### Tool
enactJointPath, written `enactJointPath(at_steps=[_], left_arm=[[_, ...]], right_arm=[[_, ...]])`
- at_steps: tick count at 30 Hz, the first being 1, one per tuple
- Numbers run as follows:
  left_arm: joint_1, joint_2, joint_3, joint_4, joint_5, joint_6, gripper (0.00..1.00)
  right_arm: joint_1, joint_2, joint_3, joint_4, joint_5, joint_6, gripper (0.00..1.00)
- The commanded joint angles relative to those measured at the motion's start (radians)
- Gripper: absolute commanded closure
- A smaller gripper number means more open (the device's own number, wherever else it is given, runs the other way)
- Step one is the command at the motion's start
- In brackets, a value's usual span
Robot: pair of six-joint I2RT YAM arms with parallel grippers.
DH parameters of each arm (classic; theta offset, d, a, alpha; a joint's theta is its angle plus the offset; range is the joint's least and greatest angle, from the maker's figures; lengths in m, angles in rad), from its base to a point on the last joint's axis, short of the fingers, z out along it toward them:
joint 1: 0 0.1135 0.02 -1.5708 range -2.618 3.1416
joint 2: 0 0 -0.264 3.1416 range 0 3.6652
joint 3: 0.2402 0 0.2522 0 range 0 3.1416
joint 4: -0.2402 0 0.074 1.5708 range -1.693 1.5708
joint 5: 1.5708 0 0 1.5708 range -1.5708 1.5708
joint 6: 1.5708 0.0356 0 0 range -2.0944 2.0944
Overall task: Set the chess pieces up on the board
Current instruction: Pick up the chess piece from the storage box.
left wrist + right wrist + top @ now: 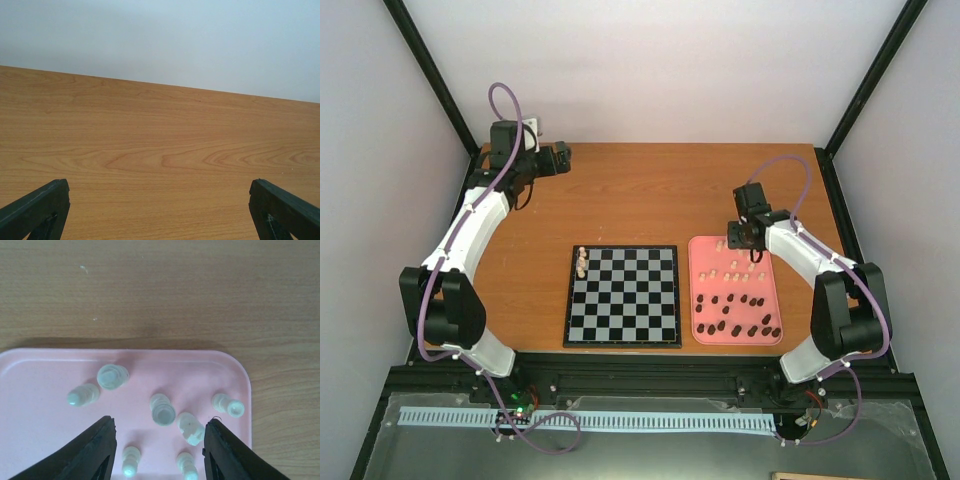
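- Wooden table [640,190], light brown, carries the board [623,296], which lies flat near the front edge, between the two arms
- A few pale cream pieces [582,262] stand close together on the board, at the far end of its left side (three, I think, but they are too small to count surely)
- Just right of the board lies the pink tray [698,258]; more cream pieces [113,376] are in its far part, some upright and some tipped on the side, and the dark brown pieces [735,310] fill its near part
- The right gripper [160,424] hangs over the far end of the tray with its jaws partly apart; several cream pieces show between the fingers, one just beside the right finger, but nothing is clamped and it holds nothing
- The left gripper [159,190] is at the far left of the table, well apart from the board, its jaws spread very wide, with only bare wood between them
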Motion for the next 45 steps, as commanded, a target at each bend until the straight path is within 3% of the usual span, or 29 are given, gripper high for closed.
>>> enactJointPath(at_steps=[1, 12, 30, 45], left_arm=[[-0.002, 0.006, 0.037, 0.023, 0.02, -0.013, 0.0], [-0.002, 0.006, 0.035, 0.023, 0.019, -0.015, 0.0], [-0.002, 0.011, 0.036, 0.024, 0.017, -0.015, 0.0], [-0.003, 0.01, 0.038, 0.023, 0.017, -0.015, 0.0]], right_arm=[[-0.038, -0.011, -0.02, 0.005, -0.022, 0.004, 0.51], [-0.053, 0.096, -0.016, 0.06, -0.093, -0.012, 0.51], [-0.075, 0.172, 0.015, 0.077, -0.083, -0.012, 0.58], [-0.078, 0.173, 0.027, 0.078, -0.069, -0.007, 0.85]])
